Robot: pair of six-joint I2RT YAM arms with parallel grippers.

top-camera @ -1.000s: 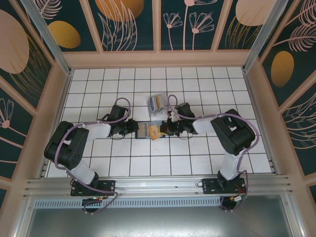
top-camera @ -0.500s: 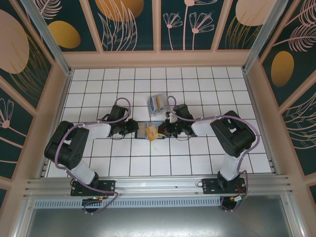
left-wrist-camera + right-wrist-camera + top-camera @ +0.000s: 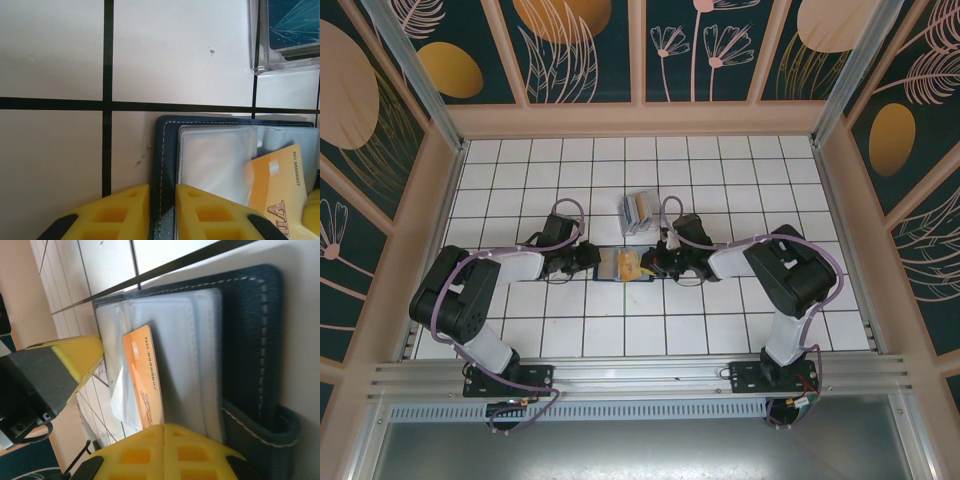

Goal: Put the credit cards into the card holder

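A dark blue wallet lies open on the tiles with clear sleeves showing. My left gripper is shut on the wallet's stitched left edge. A tan-gold credit card sticks out slanted over the sleeves, and my right gripper is shut on its near end. The same card sits between both grippers in the top view, with the right gripper just right of it. The clear card holder stands one tile behind the wallet, with a bluish card and other cards upright in it.
The holder's clear corner is just beyond the wallet's far edge. The left gripper's yellow finger shows across the wallet from the right wrist. A raised wooden frame rings the white tiled floor. Open tiles lie in front of both arms.
My right gripper has shifted slightly left toward the wallet with the tan-gold card, which now lies more over the sleeves. The left gripper has held still.
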